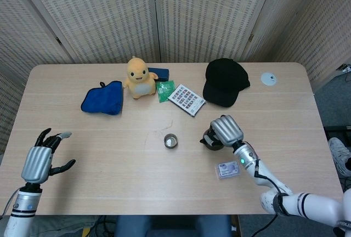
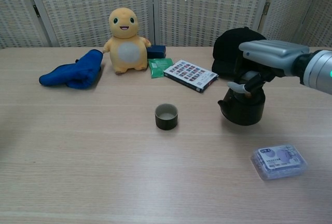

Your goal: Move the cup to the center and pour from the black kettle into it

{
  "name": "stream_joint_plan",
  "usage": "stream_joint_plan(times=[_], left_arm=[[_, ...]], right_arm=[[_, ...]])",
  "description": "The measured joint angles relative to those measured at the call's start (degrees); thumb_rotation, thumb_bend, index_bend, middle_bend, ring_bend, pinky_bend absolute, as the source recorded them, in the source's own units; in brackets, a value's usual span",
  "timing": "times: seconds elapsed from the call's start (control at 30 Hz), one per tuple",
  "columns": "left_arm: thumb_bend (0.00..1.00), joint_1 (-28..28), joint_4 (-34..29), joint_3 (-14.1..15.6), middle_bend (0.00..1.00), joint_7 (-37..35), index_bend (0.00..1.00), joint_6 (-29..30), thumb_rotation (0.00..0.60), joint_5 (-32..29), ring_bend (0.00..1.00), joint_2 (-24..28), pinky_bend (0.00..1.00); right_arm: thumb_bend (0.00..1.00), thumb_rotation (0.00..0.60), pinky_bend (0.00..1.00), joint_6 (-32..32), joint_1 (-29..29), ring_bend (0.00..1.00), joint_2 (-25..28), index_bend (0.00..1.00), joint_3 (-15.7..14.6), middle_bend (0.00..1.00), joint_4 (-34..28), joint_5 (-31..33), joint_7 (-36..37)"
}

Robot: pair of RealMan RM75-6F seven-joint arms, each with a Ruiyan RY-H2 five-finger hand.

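Observation:
A small dark cup (image 1: 170, 141) (image 2: 166, 116) stands upright near the middle of the table. To its right is the black kettle (image 1: 210, 139) (image 2: 241, 108), spout pointing left toward the cup. My right hand (image 1: 227, 130) (image 2: 265, 58) reaches over the kettle from above, fingers curled around its top handle. The kettle is upright, and whether it is clear of the table cannot be told. My left hand (image 1: 39, 160) hovers at the table's near left corner, fingers spread and holding nothing; the chest view does not show it.
A clear plastic box (image 1: 228, 169) (image 2: 280, 161) lies near the front right. Along the back are a blue cloth (image 1: 103, 97), a yellow plush (image 1: 140, 77), a green packet (image 1: 164, 90), a printed booklet (image 1: 187, 99), a black cap (image 1: 225, 82) and a white disc (image 1: 268, 78).

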Motion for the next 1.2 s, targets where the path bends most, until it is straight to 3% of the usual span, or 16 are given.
stream_joint_plan(times=[0.53, 1.2], left_arm=[[0.02, 0.3, -1.2, 0.1, 0.29, 1.9, 0.23, 0.1, 0.000, -0.1, 0.31, 0.2, 0.07], [0.02, -0.3, -3.7, 0.3, 0.29, 4.9, 0.23, -1.0, 0.000, 0.3, 0.31, 1.9, 0.07]], right_arm=[[0.44, 0.448, 0.54, -7.5, 8.6, 0.99, -6.1, 1.00, 3.1, 1.00, 7.0, 3.2, -3.6], [0.44, 0.491, 0.54, -9.8, 17.7, 0.99, -9.7, 1.00, 4.0, 1.00, 10.5, 6.4, -15.7]])
